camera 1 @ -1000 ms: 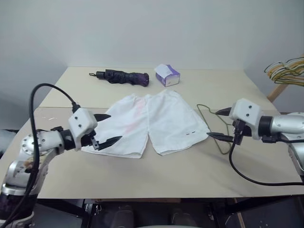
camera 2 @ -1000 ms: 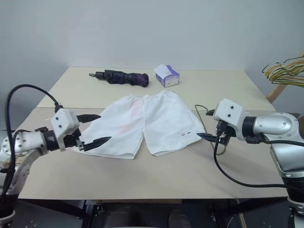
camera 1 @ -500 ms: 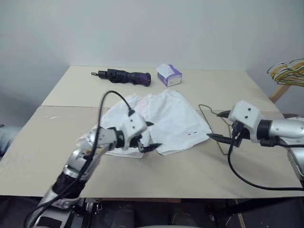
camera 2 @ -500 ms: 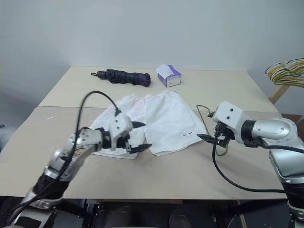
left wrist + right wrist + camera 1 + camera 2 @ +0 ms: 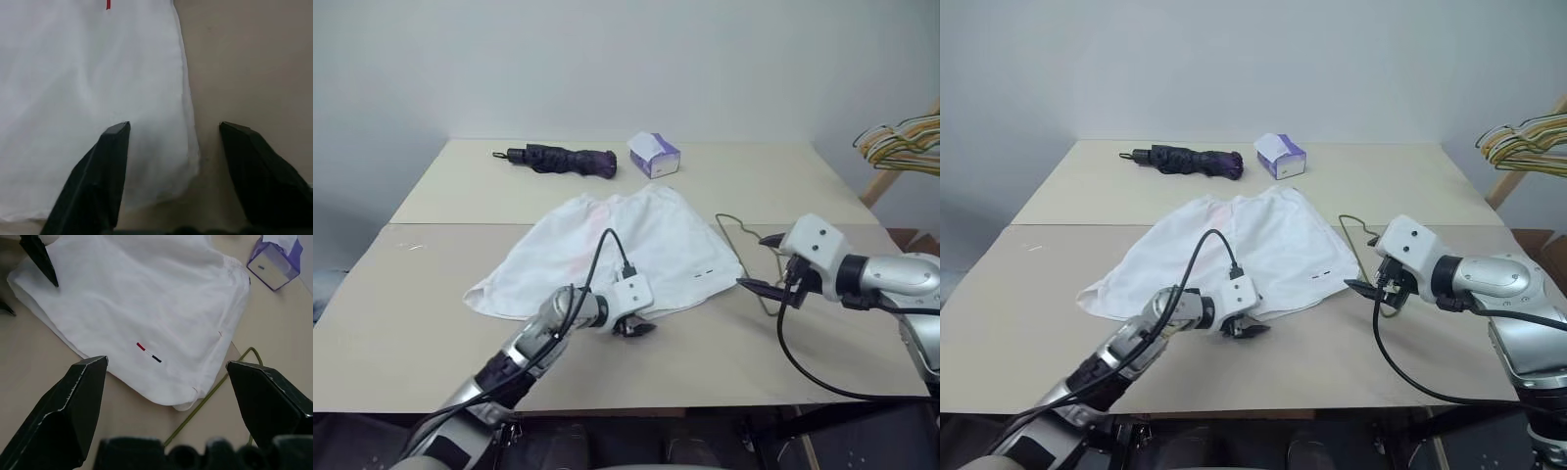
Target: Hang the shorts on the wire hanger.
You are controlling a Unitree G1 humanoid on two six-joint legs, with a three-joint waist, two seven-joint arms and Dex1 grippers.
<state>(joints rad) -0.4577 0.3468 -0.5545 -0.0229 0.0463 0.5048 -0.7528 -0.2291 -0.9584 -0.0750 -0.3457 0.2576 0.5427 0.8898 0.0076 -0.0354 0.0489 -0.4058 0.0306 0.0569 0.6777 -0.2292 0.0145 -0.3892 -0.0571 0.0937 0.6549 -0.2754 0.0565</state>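
Surface: one beige table (image 5: 431,323) of two joined tops, seam crossing the middle of the head views, set against a plain pale wall (image 5: 607,59). One pair of white shorts (image 5: 597,250) lies flat at frame centre, waist toward the wall, faint pink smudge on one leg. One folded dark umbrella (image 5: 558,159), upper centre-left. One bunch of hangers (image 5: 901,142) on a stand, at the upper right edge. One white-and-purple tissue box (image 5: 653,155), just right of the umbrella. One olive-green wire hanger (image 5: 744,257) lies flat at the shorts' right edge. Two grippers: the left gripper (image 5: 636,326), centre-bottom at the near hem, jaws moderately apart, holding nothing; the right gripper (image 5: 756,262), centre-right above the hanger, jaws wide, empty. The left wrist view shows the fingers straddling the hem corner, one finger (image 5: 110,161) over the cloth, the other over bare table, plus a red mark near the top edge. The right wrist view shows a small red-white-navy mark (image 5: 148,352) on the leg and the hanger wire passing alongside the shorts' edge.
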